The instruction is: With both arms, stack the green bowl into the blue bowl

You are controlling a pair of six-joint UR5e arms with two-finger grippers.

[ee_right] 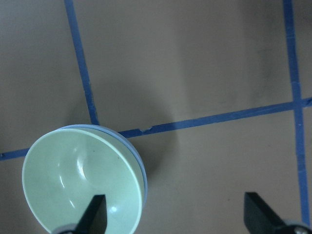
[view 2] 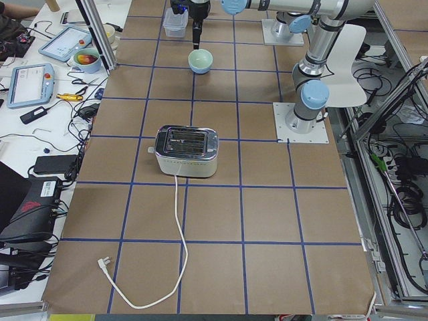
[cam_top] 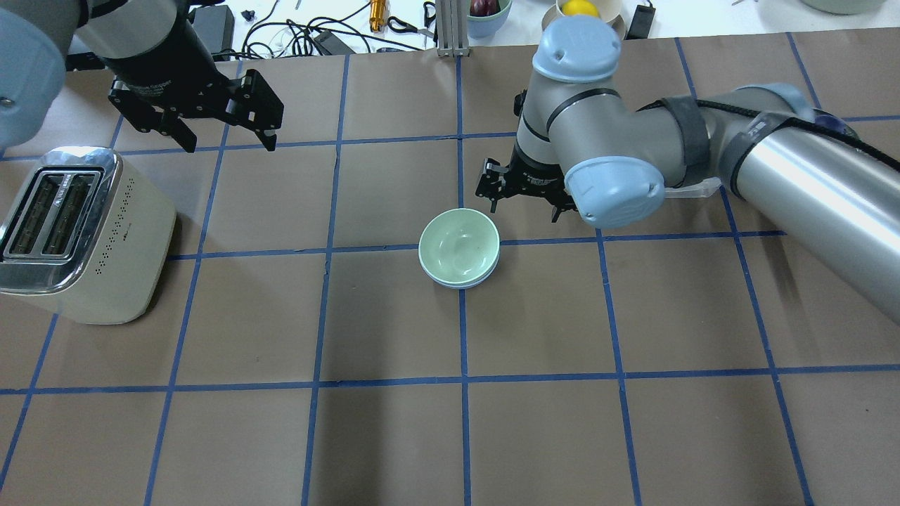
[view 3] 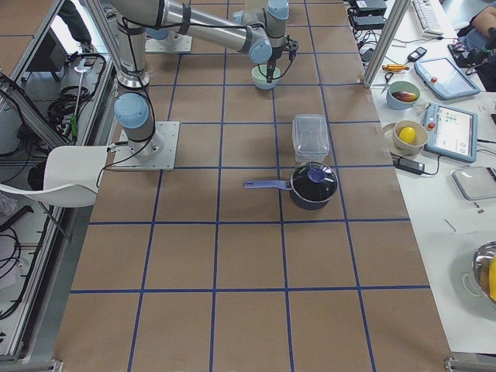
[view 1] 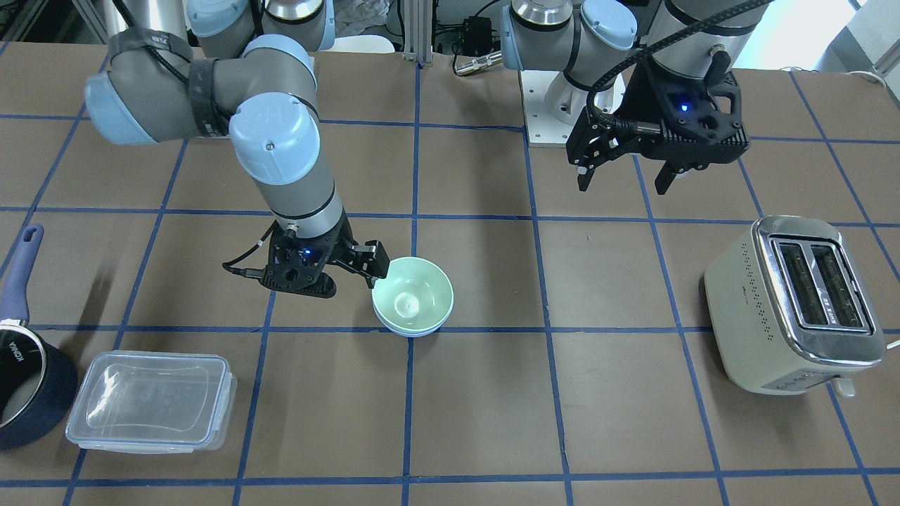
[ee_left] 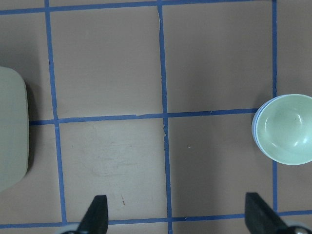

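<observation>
The green bowl (view 1: 413,301) is seen nested upright inside the blue bowl (view 1: 411,332), of which only a thin rim is shown below it. The right hand (cam_top: 524,209) is held just beside the green bowl, spread wide and gripping nothing, with one finger (ee_right: 95,217) over the bowl's rim. The left hand (view 1: 624,184) is held well apart from the green bowl, on the robot's left, also spread wide and empty. Further to that side of the bowl a cream toaster (view 1: 794,302) is placed. On the bowl's other side a clear lidded box (view 1: 151,400) and a dark saucepan (view 1: 28,393) are set. The table (view 1: 492,422) is covered in brown paper marked with a blue tape grid. Across the bowl from the robot, a white bench (view 2: 13,134) with tablets (view 2: 30,83) is seen.
</observation>
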